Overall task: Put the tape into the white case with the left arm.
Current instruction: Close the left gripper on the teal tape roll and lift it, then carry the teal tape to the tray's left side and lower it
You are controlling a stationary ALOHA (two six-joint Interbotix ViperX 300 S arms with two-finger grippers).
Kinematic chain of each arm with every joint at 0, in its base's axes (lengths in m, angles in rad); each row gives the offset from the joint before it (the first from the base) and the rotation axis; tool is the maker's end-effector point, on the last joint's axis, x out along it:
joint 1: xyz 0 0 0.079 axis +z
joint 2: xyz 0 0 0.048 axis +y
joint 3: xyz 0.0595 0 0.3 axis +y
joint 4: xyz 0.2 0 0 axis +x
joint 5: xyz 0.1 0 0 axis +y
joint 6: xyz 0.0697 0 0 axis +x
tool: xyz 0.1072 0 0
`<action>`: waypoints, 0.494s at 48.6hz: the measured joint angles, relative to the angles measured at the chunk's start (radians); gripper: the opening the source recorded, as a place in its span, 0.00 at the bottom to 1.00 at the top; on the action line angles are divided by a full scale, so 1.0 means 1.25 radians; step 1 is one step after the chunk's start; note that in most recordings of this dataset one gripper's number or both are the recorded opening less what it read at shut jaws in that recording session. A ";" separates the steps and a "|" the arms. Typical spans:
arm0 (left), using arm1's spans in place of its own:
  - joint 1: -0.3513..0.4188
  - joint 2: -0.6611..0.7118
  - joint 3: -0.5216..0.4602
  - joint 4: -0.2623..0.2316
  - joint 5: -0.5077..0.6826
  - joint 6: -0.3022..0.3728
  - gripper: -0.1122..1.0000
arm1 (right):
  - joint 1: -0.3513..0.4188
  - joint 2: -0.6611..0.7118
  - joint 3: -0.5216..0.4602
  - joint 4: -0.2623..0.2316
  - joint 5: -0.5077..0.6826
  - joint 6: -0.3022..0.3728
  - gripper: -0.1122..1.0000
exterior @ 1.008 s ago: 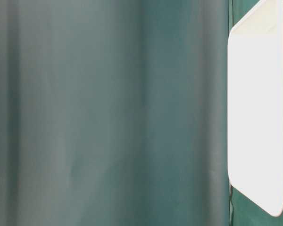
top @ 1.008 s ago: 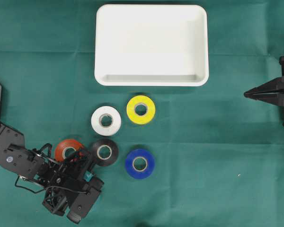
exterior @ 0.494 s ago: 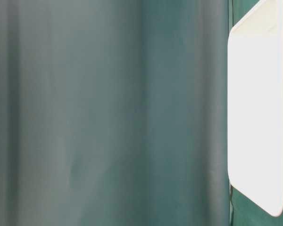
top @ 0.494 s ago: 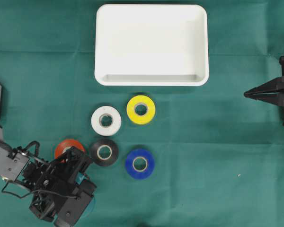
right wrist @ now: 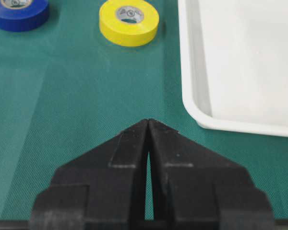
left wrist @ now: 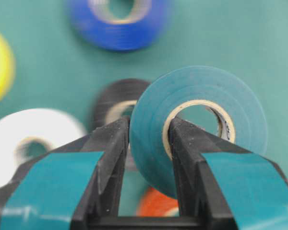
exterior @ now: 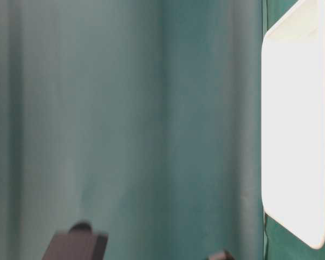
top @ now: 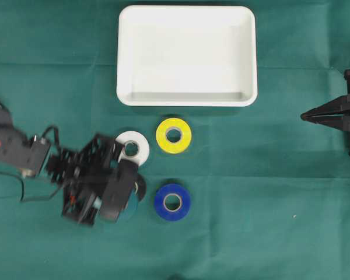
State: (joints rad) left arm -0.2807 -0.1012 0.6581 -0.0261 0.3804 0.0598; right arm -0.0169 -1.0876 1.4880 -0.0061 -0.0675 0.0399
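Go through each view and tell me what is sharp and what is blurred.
Overhead: sharp except the motion-smeared left gripper. Table-level: soft green cloth, white case overexposed. Left wrist: teal tape roll crisp, rolls behind blurred. Right wrist: yellow roll sharp, right gripper slightly soft.

Desk [top: 268, 233] covered with a green cloth, lightly creased. White case [top: 186, 55] flat on the cloth at the far middle, nothing inside. Yellow roll [top: 174, 135] just beside the case's near rim, apart from it. White roll [top: 133, 149] lying to the left of the yellow one, partly hidden under the arm. Black roll [left wrist: 122, 103] flat on the cloth next to the white one, mostly covered from overhead. Blue roll [top: 172, 202] nearer the front, apart from the rest. Orange roll [left wrist: 156, 206] also down on the cloth, seen only in part from the left wrist view.
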 measured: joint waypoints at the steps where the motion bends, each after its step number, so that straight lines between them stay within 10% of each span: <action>1: 0.016 -0.002 0.002 0.001 0.000 0.002 0.32 | -0.001 0.000 0.000 0.000 0.000 0.000 0.02; 24: 0.288 -0.037 0.034 0.001 -0.039 0.108 0.32 | -0.001 0.000 0.002 0.000 0.000 0.000 0.02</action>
State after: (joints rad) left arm 0.0798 -0.1473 0.7010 -0.0245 0.3313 0.1948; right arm -0.0184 -1.0876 1.4910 -0.0061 -0.0675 0.0399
